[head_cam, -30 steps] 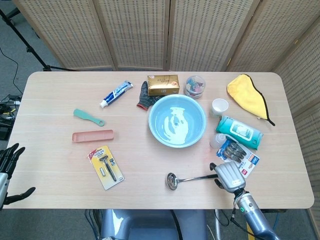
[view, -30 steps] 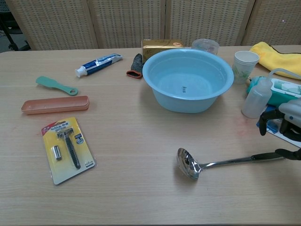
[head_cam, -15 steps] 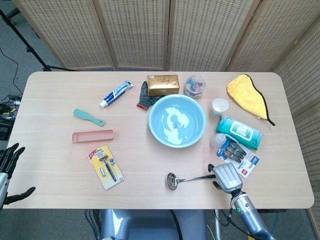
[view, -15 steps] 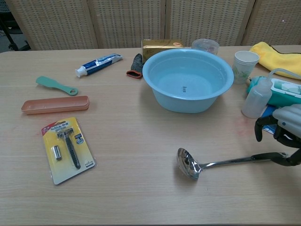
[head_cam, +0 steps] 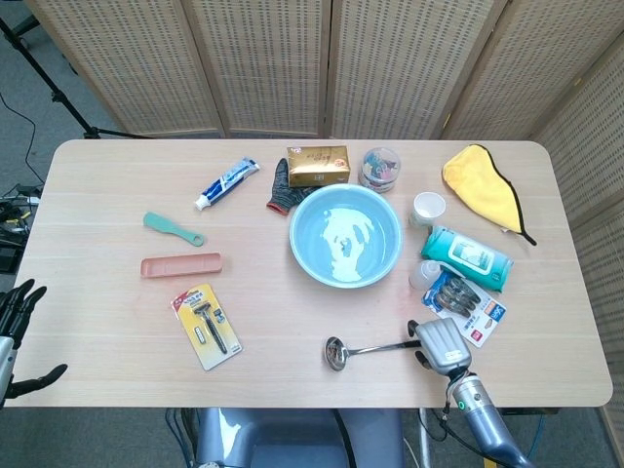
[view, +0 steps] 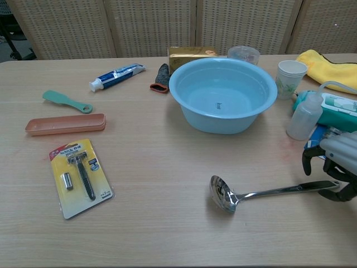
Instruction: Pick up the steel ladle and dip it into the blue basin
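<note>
From the head view, the steel ladle point(head_cam: 366, 349) lies flat on the table point(head_cam: 117, 195) near its front edge, bowl to the left, handle running right under the right hand point(head_cam: 441, 345). The blue basin point(head_cam: 345, 235), holding water, sits well apart, further back at centre. The hand covers the handle's end; whether its fingers have clamped on it cannot be told from above. The left hand point(head_cam: 14, 327) hangs off the table's left front corner, fingers spread, holding nothing. By the look of things the task is at its opening step: the ladle is not yet lifted, and the carry and dip remain. Packaging is plentiful here, including a gold box point(head_cam: 317, 165), a toothpaste tube point(head_cam: 225, 182) and a carded razor point(head_cam: 207, 325), but no lettering is legible at this range.

From the chest view, the ladle point(view: 262, 193) rests bowl-up on the wood, and the right hand point(view: 334, 164) arches over the handle's end with dark fingers point(view: 307, 160) curled down on either side; contact looks likely, a firm grip is not shown. The basin point(view: 222, 94) stands behind, a small mark on its floor too small to read. The razor card point(view: 80, 177) carries a red banner with white writing, blurred beyond reading, as is the print on the tube point(view: 117, 76).
</note>
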Robot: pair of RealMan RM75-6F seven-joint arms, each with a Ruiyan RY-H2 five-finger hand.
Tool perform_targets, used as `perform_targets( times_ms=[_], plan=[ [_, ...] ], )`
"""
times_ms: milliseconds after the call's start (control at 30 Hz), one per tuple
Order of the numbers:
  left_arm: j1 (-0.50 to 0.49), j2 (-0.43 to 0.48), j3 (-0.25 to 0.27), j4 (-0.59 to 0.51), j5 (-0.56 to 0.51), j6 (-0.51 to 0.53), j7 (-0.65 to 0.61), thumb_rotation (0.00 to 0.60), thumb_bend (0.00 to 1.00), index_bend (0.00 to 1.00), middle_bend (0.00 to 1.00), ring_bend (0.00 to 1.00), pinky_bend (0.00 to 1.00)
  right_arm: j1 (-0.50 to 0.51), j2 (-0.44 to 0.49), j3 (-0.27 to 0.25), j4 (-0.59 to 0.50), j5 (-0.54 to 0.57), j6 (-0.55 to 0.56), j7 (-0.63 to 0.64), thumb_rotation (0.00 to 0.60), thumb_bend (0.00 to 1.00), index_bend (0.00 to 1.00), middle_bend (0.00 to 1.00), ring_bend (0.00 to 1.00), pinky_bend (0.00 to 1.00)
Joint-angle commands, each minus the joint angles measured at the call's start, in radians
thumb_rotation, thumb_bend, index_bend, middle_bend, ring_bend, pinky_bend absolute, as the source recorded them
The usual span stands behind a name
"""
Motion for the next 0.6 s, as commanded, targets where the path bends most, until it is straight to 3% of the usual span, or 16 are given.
perform_targets(
  times_ms=[33, 600],
  plan=[
    [0.000, 0.000, -0.001, 0.001, -0.002, 0.000, -0.002, 0.600, 0.00, 0.00, 0.00, 0.00, 0.00, 0.006, -0.010, 0.002, 0.008, 0.021, -0.012, -0.020, 0.600, 0.31, 0.45, 0.92, 0.85, 1.00],
    [-0.002, -0.004, -0.004, 0.003, -0.009, -0.002, 0.001, 0.600, 0.00, 0.00, 0.00, 0.00, 0.00, 0.023, -0.044, -0.002, 0.030, 0.062, -0.019, -0.060, 0.600, 0.33, 0.45, 0.92, 0.85, 1.00]
  ],
)
